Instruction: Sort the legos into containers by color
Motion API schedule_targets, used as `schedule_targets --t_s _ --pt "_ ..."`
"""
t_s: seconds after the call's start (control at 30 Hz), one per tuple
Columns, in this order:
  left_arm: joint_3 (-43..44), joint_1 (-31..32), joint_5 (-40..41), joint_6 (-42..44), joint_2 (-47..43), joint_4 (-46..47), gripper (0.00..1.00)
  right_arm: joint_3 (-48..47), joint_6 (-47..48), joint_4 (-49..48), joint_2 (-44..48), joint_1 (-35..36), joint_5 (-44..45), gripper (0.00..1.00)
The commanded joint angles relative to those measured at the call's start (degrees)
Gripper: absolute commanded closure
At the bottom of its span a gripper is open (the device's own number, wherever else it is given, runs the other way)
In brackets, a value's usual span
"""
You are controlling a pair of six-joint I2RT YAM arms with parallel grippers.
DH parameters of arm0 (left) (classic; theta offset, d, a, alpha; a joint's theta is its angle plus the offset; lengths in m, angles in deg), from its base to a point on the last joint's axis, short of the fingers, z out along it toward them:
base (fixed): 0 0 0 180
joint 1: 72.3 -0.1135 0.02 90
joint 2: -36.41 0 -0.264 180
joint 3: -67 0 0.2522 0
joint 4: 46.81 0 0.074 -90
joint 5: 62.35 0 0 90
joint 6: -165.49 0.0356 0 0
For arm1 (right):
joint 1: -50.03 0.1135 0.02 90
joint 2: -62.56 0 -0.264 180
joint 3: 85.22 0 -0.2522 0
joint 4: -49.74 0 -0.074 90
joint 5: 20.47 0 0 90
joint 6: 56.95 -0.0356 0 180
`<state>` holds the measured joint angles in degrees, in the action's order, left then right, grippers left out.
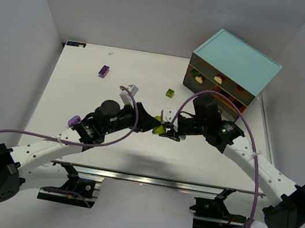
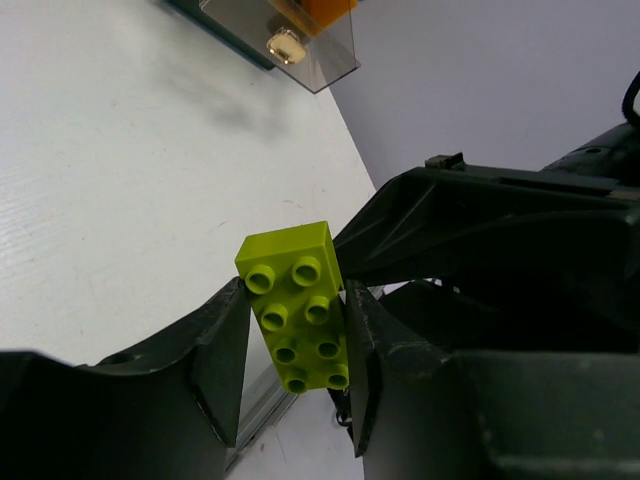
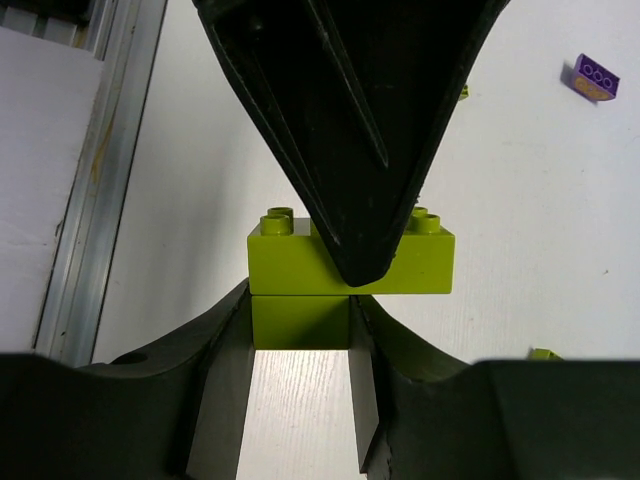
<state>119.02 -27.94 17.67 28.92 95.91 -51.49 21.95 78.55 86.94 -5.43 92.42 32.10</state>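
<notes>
Over white tabletop [image 1: 86, 91], left tool [image 2: 296, 292] pinching studded lime brick [image 2: 297, 315], right tool [image 3: 300, 300] clamping lime block [image 3: 300, 322] beneath.

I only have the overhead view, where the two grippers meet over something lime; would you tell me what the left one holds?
Observer: The left gripper is closed on a long lime brick, one finger on each side.
Operator: And the right one?
Observer: The right gripper is shut on a short lime brick.
Operator: Are the two bricks joined?
Observer: Yes, the short one sits flush under the long one.
</notes>
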Motion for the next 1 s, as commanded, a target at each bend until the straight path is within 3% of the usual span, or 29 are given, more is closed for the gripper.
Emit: schedule_targets --t_s 0.0,0.2,0.53,0.77,0.87,0.97 --pt "2.34 0.11 -0.22 0.51 0.35 -0.73 0.57 0.27 -0.50 -2.79 1.72 0.06 -1.16 1.00" --pt "3.84 0.11 -1.35 0.95 0.96 -1.26 0.78 1.23 -0.06 -3.84 2.50 -0.12 2.00 1.00" --pt "6.82 -1.12 1.62 4.90 -4.04 -10.64 0.85 5.01 1.88 -3.32 6.11 -3.63 12.46 1.00" --pt "7.62 -2.26 1.54 5.96 -5.45 -12.07 0.85 4.49 3.19 -1.03 9.88 -7.58 17.99 1.00" --pt "6.66 -2.26 0.75 5.96 -4.40 -10.23 0.85 3.09 10.03 1.86 10.59 -9.34 25.19 1.00" --pt "4.99 -2.26 -0.22 5.79 -3.52 -7.24 0.85 2.29 23.29 5.21 11.29 -11.54 29.60 1.00"
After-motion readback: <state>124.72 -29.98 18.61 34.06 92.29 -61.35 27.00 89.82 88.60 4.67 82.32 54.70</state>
